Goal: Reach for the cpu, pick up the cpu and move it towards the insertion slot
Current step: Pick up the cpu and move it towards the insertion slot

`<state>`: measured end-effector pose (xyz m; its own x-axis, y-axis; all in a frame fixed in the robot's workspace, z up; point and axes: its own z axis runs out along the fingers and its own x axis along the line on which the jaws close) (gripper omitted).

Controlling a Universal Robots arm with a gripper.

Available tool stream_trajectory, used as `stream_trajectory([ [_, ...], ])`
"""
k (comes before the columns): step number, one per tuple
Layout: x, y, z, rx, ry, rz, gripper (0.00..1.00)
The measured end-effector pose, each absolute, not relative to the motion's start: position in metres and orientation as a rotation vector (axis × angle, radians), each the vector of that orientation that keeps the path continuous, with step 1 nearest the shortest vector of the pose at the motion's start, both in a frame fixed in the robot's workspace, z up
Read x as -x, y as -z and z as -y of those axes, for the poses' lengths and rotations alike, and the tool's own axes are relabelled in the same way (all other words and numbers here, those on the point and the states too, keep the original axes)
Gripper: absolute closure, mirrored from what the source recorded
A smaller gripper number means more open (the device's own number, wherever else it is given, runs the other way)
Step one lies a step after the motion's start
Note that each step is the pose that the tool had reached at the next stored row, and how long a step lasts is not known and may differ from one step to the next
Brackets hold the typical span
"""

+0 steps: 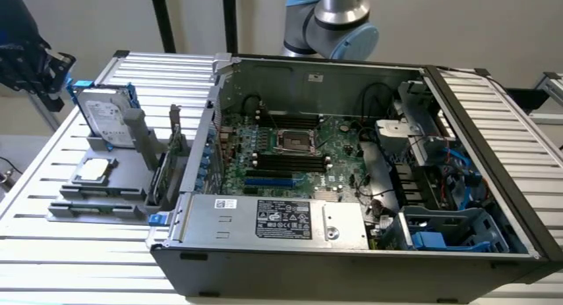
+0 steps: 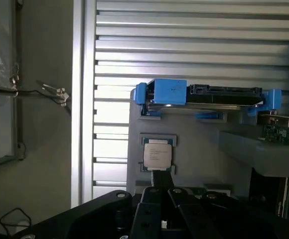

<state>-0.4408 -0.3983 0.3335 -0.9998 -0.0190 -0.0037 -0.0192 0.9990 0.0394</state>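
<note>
One small square cpu (image 1: pixel 94 170) (image 2: pixel 158 153) lies flat, metal top up, in a shallow recess of a grey holder (image 1: pixel 130 181) (image 2: pixel 199 154). The holder stands on the slatted metal table (image 1: pixel 53 252), at the exterior view's left of the open computer case (image 1: pixel 352 269). Nothing touches the chip.

In the wrist view the dark end effector (image 2: pixel 162 196) points toward the cpu and is apart from it. It is closed, and the cpu is not in its grasp.

On the far side of the cpu, in the same holder, a silver hard drive (image 1: pixel 105 120) (image 2: pixel 219 97) with blue rails stands on edge.

The insertion slot (image 1: pixel 296 141), a square socket with a dark centre and a silvery frame, sits on the green board inside the case. It is well apart from the cpu, to the exterior view's right of it. Long black memory slots (image 1: pixel 286 163) lie just on the near side of the socket, and a blue card slot (image 1: pixel 268 182) lies nearer still. The arm's grey joint (image 1: pixel 339 22) rises behind the far wall of the case.
</note>
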Motion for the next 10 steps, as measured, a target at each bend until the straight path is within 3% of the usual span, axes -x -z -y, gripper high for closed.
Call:
stream_trajectory([
  [6,0.4409,-0.3334,0.3983,0.030,-0.062,-3.137,0.88],
  [10,0.4409,-0.3334,0.3983,0.030,-0.062,-3.137,0.64],
])
